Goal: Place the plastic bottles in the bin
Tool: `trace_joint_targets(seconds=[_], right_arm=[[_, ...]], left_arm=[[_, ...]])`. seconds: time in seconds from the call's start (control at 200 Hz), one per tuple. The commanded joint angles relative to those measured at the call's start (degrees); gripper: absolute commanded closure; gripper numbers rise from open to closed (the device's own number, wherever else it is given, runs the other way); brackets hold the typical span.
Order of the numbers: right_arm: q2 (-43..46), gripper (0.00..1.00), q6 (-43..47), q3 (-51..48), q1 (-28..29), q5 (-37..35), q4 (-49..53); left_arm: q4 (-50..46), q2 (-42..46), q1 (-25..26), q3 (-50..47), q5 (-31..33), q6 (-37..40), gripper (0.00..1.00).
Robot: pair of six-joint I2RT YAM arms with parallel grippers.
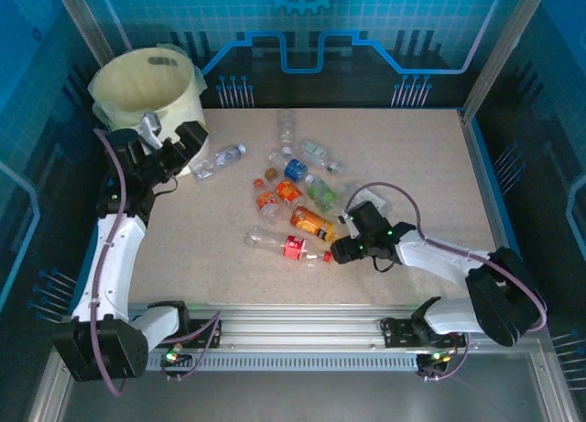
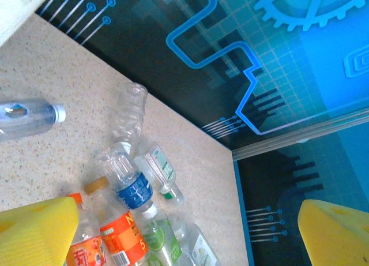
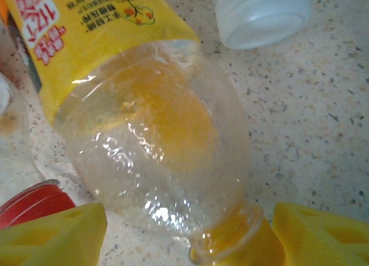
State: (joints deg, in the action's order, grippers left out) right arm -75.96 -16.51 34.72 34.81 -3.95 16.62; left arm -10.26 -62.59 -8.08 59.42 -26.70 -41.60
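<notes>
Beside a red cap (image 3: 31,203), right fingers (image 3: 55,237) stand apart around the yellow-labelled bottle (image 3: 155,133); left fingers (image 2: 37,231) wide.

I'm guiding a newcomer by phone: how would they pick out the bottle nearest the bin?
Find the big cream bin at the far left corner of the table. Just right of its base a clear bottle lies on its side, white cap pointing away from the bin. Unlike the other bottles clustered mid-table, it lies alone.

Bin (image 1: 186,97) cream, pale yellow-green liner; table (image 1: 421,184) speckled beige; bottle (image 3: 151,133) clear, yellow label, orange neck
</notes>
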Motion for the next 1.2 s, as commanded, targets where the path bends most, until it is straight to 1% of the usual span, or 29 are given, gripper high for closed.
trace_joint_targets(seconds=[0.0,0.19,0.345,0.555,0.73,0.795,0.89,0.98,1.09,1.195], right_arm=[[-1.9,0.27,1.0,1.3,-0.5,1.3,-1.2],[-4.8,0.35,1.2,1.3,-1.0,1.6,-2.3],[-5.7,0.45,1.5,1.7,-1.1,1.5,-2.4],[-3.1,0.57,1.7,2.3,-1.0,1.7,-1.3],[0.2,0.67,2.9,2.7,-0.7,3.5,-0.6],[1.6,0.69,3.6,2.9,-0.4,4.2,-0.4],[2.9,0.72,3.8,4.1,-0.1,5.1,0.7],[4.0,0.75,3.8,5.5,0.4,5.1,1.4],[5.8,0.76,2.1,6.9,1.4,4.3,1.1],[7.2,0.77,-1.5,8.0,2.6,3.9,-0.1]], left_arm=[[-1.8,1.5,0.3,-2.4,-3.0,2.2,0.01],[-3.2,2.3,0.3,-4.6,-4.4,3.1,0.01],[-2.5,2.7,0.4,-6.0,-4.6,3.7,0.01],[-2.2,1.9,0.4,-6.1,-5.1,3.8,0.01],[-1.6,1.7,0.6,-6.1,-5.7,3.2,0.01],[-1.1,1.7,1.0,-6.2,-5.8,2.9,0.01],[0.0,1.1,3.2,-6.2,-3.9,1.3,0.01],[0.6,-0.1,6.9,-5.5,-1.8,0.7,0.01],[0.0,-1.0,12.4,-4.5,3.6,0.8,0.01],[2.2,-1.1,17.9,-6.2,10.0,-2.3,0.01]])
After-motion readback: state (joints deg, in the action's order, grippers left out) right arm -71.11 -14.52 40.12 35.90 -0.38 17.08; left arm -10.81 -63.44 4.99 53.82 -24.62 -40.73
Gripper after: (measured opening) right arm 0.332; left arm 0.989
